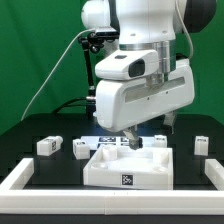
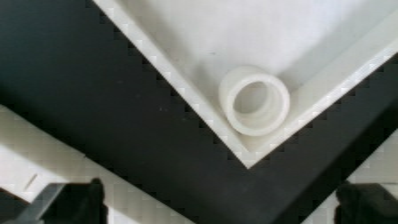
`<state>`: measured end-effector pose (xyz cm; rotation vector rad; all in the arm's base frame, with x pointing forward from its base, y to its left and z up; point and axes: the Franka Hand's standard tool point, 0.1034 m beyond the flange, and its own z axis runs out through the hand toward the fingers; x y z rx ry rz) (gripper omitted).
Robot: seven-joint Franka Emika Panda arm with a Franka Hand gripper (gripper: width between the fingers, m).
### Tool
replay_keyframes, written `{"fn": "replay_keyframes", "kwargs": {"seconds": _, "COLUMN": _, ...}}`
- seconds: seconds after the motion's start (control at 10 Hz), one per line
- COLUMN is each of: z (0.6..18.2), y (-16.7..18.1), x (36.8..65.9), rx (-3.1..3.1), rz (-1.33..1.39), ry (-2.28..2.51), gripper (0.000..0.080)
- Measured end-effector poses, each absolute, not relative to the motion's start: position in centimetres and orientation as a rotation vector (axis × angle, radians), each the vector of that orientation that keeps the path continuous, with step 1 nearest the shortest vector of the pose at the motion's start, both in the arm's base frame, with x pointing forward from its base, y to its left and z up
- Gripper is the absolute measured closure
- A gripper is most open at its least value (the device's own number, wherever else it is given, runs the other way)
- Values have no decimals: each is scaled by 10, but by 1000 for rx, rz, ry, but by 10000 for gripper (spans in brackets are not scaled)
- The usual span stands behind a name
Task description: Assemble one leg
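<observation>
The black surface (image 1: 60,165), edged by a white border, carries everything. Over its middle stands the white arm (image 1: 140,85), bent forward so that it hides much of the back of the scene; below it, at the front, lies the large square panel (image 1: 150,172) with a raised rim and a small printed tag on its front face; the pincer (image 1: 135,140) hangs above the front right corner of that panel, and the wrist view shows its two dark fingers (image 2: 63,205) well apart with nothing between them, so it is spread and empty; the leg (image 1: 80,148), a small white block, rests on the surface just beside the panel on the exterior view's left, untouched; a second leg (image 1: 47,146) lies further that way and a third leg (image 1: 200,145) sits near the exterior view's right edge; smallest of all, a raised round socket (image 2: 254,103) sits in a corner of the panel, right under the wrist camera. The step in hand looks like lining up on that socket before fetching a leg; to do it well the arm should likely lift clear of the rim, travel to the nearest leg, centre the fingers across its narrow sides, and close squarely so the block does not twist; a crooked grip would probably make the later seating in the socket jam.
</observation>
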<state>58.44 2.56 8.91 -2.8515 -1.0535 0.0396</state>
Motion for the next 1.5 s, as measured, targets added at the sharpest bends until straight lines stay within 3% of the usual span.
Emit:
{"fn": "replay_keyframes", "kwargs": {"seconds": 0.6, "z": 88, "y": 25, "x": 583, "rx": -2852, "rz": 35, "ry": -1058, "gripper": 150}}
{"fn": "replay_keyframes", "kwargs": {"seconds": 1.0, "z": 73, "y": 25, "x": 549, "rx": -2759, "rz": -147, "ry": -1455, "gripper": 150}}
{"fn": "replay_keyframes", "kwargs": {"seconds": 1.3, "z": 70, "y": 40, "x": 539, "rx": -2610, "rz": 3, "ry": -1838, "gripper": 150}}
{"fn": "replay_keyframes", "kwargs": {"seconds": 1.5, "z": 69, "y": 35, "x": 540, "rx": -2629, "rz": -8, "ry": -1802, "gripper": 150}}
